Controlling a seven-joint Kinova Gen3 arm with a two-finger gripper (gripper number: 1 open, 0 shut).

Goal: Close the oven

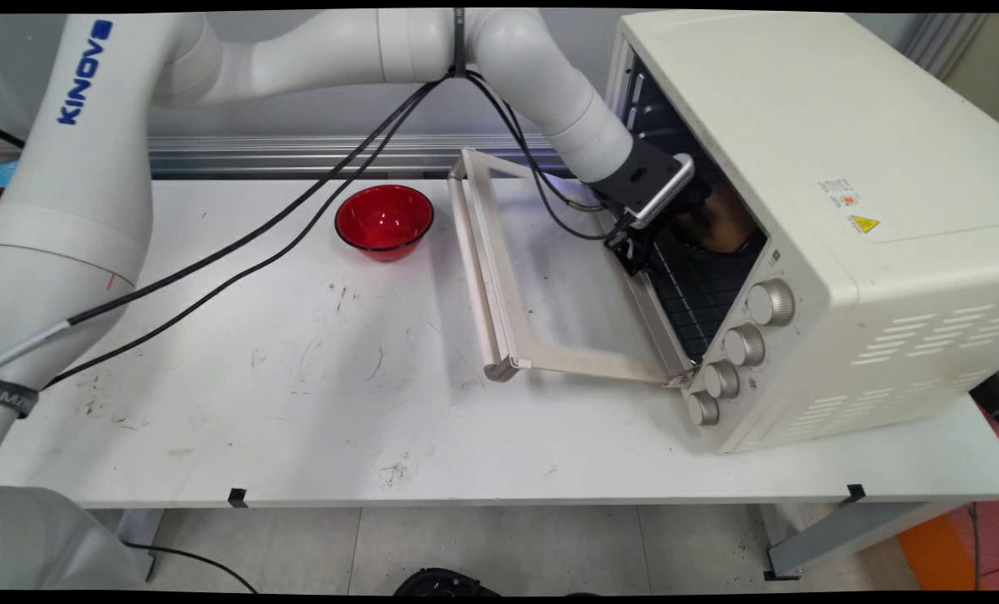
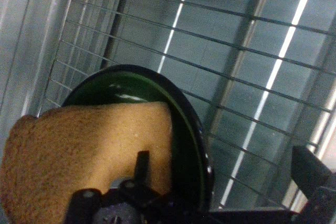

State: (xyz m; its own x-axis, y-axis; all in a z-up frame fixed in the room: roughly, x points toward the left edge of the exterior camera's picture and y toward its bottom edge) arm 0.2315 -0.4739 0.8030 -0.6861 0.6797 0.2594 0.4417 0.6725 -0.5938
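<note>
1. Bearing everything else: a white, scuffed rectangular table (image 1: 298, 403).
2. Standing on the table's right part: a cream-coloured boxy metal countertop oven (image 1: 801, 168), with its cream-framed, glass-paned door (image 1: 499, 277) lying swung down flat over the tabletop towards the left.
3. Carrying on its top side a small white label (image 1: 839, 193) with an orange-red mark and, just beside it, a yellow triangular warning sticker (image 1: 865, 224); the writing on both being too small to read.
4. Spanning the inside of the oven: a wire rack of thin metal bars (image 2: 252, 77).
5. Resting on that rack, deep in the cavity: a round dark green plate with a glossy rim (image 2: 191, 145).
6. Lying on the plate: a tan, rough-crusted piece of bread (image 2: 79, 150), covering most of the plate's near side.
7. Reaching through the oven's opening from the left, right at the plate and bread: the black two-finger gripper (image 1: 690, 201).
8. Standing apart, not clamping anything: the fingers (image 2: 310, 169), with the one at the hand view's right edge holding clear of the plate's rim and bare rack showing between them.
9. Sitting just left of the open door, near the table's far edge: a round red glossy bowl (image 1: 384, 220).
10. Lining the oven's front panel in a slanting row: four round silver-beige knobs (image 1: 742, 344).
</note>
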